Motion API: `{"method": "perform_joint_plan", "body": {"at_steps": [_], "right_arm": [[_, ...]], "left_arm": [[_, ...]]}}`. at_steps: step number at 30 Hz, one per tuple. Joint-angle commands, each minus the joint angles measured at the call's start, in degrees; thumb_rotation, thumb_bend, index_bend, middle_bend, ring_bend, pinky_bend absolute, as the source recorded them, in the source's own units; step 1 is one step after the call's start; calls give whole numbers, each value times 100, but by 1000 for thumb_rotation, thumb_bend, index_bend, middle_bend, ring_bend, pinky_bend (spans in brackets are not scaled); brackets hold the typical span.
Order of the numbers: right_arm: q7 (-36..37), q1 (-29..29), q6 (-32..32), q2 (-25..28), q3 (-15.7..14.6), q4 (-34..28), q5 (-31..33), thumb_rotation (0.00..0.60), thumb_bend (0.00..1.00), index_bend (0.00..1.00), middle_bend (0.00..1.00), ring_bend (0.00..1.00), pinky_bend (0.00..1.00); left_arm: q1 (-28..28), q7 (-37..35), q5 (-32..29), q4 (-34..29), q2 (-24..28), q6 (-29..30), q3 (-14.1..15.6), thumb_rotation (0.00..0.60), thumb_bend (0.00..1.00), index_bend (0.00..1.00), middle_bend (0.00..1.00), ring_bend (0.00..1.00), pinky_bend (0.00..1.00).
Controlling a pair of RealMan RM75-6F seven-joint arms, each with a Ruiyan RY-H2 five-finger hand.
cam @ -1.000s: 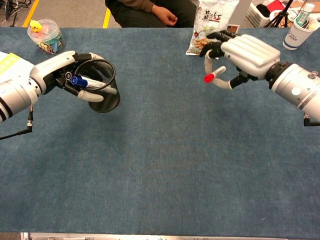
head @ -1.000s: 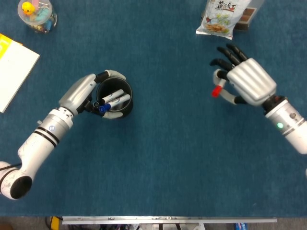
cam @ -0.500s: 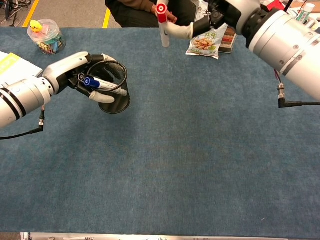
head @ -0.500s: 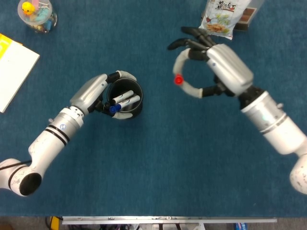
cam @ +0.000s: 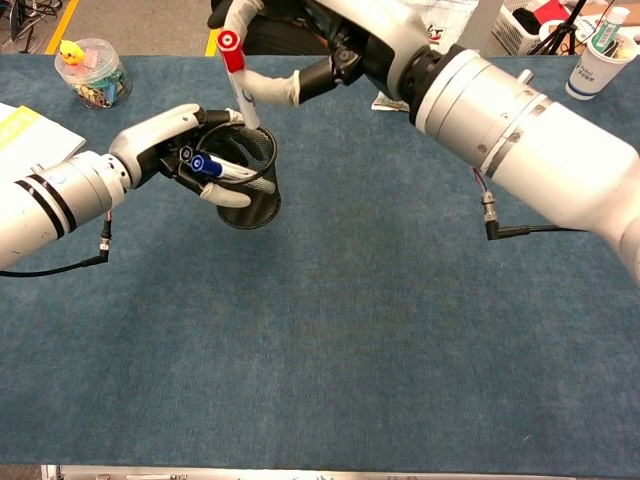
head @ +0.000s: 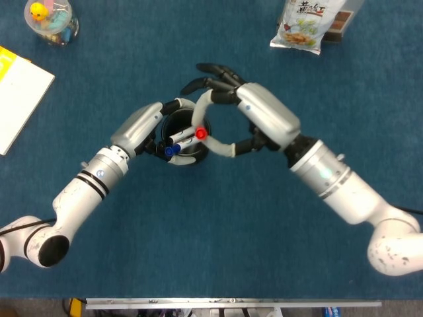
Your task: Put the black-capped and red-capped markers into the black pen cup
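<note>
With my left hand [cam: 175,150] gripping the upright black pen cup [cam: 250,185], my right hand [head: 248,119] pinches the red-capped marker [cam: 237,75] over its mouth, cap up; next I lower it in and release, judging insertion nearly due.

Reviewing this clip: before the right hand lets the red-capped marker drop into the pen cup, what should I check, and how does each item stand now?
1. Red-capped marker held by right hand: ok.
2. Marker upright, red cap up, lower end at the cup's mouth: ok in chest view.
3. Marker centred over the black pen cup: cannot tell; it sits near the rim.
4. Left hand grips the cup, steadying it: ok.
5. Cup upright: ok.
6. Room inside: cannot tell; a blue-capped marker and another already lie across the opening.
</note>
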Motion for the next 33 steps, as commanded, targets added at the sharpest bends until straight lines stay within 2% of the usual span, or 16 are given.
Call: {"method": "perform_joint_plan", "body": {"at_steps": [1, 6, 9, 13, 16, 25, 33], "right_arm": [[-52, 69, -17, -130, -15, 82, 33, 600, 355, 588, 279, 59, 0], [-204, 182, -119, -272, -129, 347, -78, 600, 357, 576, 240, 27, 0], [-179, 201, -150, -301, -162, 422, -137, 600, 322, 487, 198, 1, 0], [-226, 205, -104, -326, -176, 458, -199, 600, 188, 341, 157, 0, 0], [-287, 180, -4, -306, -182, 474, -300, 600, 159, 292, 134, 0, 0], [-519, -131, 500, 155, -235, 343, -648, 600, 157, 281, 126, 0, 0], [-471, -465, 664, 725, -384, 363, -711, 600, 157, 281, 126, 0, 0]], "left_arm": [[-3, 10, -14, 11, -11, -2, -4, 600, 86, 269, 327, 348, 242], [-10, 34, -31, -23, -19, 30, -45, 600, 86, 269, 327, 348, 242], [-13, 51, -24, -42, -5, 40, -54, 600, 86, 269, 327, 348, 242], [-10, 55, -24, -52, 16, 34, -50, 600, 86, 269, 327, 348, 242], [8, 52, -7, -46, 30, 48, -33, 600, 86, 269, 327, 348, 242], [78, -76, 95, 147, -14, 65, 64, 600, 86, 269, 327, 348, 242], [70, -185, 260, 767, -445, 84, 172, 600, 86, 269, 327, 348, 242]]}}
